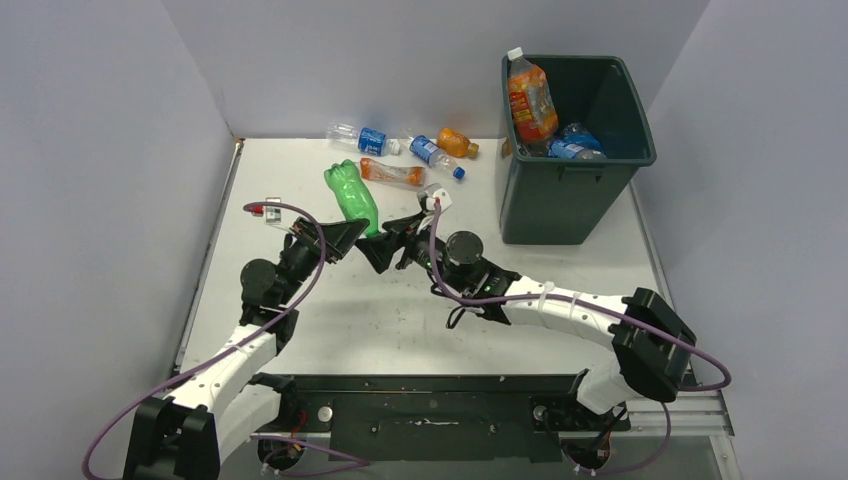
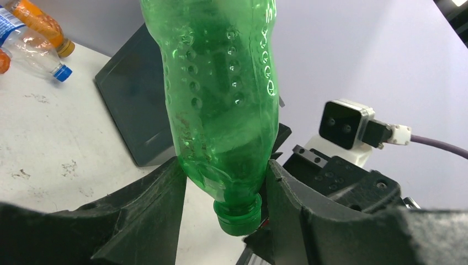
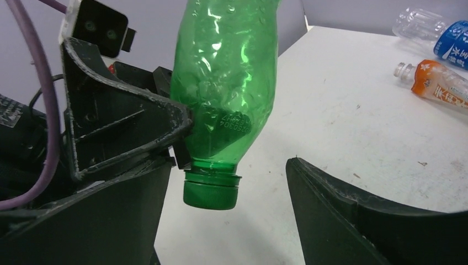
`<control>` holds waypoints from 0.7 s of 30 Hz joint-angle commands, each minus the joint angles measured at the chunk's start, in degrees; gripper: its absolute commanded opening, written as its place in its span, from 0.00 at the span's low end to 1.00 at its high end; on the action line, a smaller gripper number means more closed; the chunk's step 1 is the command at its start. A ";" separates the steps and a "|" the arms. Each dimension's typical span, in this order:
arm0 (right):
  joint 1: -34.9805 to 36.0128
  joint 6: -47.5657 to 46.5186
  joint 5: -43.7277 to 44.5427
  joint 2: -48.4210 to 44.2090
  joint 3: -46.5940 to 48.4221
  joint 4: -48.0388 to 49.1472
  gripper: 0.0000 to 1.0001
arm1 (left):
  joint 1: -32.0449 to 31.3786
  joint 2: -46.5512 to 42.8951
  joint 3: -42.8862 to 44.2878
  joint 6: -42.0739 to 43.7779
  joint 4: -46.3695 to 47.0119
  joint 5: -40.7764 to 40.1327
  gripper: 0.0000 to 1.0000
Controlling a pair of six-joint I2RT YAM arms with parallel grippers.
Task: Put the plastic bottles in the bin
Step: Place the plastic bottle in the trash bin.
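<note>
Green bottle [image 1: 353, 195] is pinched near its neck by the left fingers [image 2: 146, 215]; the right fingers [image 3: 353, 210] gape wide around it. Three bottles [image 1: 531, 100] show in the bin [image 1: 565, 205]; four other bottles [image 1: 392, 173] lie on the tabletop [image 1: 330, 310].

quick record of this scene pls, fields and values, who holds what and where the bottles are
held item: green bottle, cap toward the grippers
left gripper: shut on the green bottle near its neck
right gripper: open, fingers either side of the cap end
bin: far right, holds an orange bottle and blue-labelled ones
loose bottles: four lying on the table near its far edge
</note>
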 commanded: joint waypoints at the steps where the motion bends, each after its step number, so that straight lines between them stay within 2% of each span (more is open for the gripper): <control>1: -1.13 1.13 -2.35 2.73 4.31 -1.62 0.73 | -0.59 -1.08 1.62 1.82 1.52 0.78 0.00; 2: -1.53 1.62 -2.71 2.88 4.28 -1.73 0.68 | -0.70 -1.17 1.62 1.91 1.44 0.73 0.00; 5: -2.18 2.20 -3.72 2.66 3.73 -1.10 0.44 | -0.95 -1.31 1.61 2.25 1.18 0.57 0.00; 8: -2.81 2.13 -5.12 1.45 2.41 0.28 0.27 | -0.90 -1.39 1.62 2.50 0.74 0.26 0.00; 9: -3.03 2.01 -5.49 0.83 1.98 0.59 0.20 | -0.90 -1.40 1.62 2.60 0.35 -0.02 0.03; 10: -3.32 1.78 -5.70 -0.03 1.55 0.44 0.13 | -0.90 -1.47 1.62 2.77 -0.09 -0.24 0.10; 11: -3.49 1.54 -5.73 -0.99 1.19 -0.26 0.07 | -0.90 -1.60 1.62 2.97 -0.45 -0.54 0.24; 13: -3.94 0.74 -5.73 -3.51 0.62 -3.25 0.05 | -0.90 -2.29 1.74 3.85 -1.92 -1.47 0.58; 14: -4.11 -0.03 -5.65 -5.22 0.33 -5.56 0.05 | -0.90 -2.99 1.90 4.68 -3.44 -2.22 0.72; 15: -4.23 -1.09 -5.27 -7.87 0.07 -8.22 0.05 | -0.90 -4.37 2.16 6.01 -5.33 -3.43 0.96; 19: -4.83 -5.79 -3.64 -16.21 0.85 -24.87 0.05 | -1.15 -10.26 4.89 13.75 -17.92 -11.23 0.96; 21: -5.32 -8.24 -3.32 -19.87 2.34 -35.27 0.05 | -2.16 -13.03 8.78 22.16 -27.31 -14.53 0.96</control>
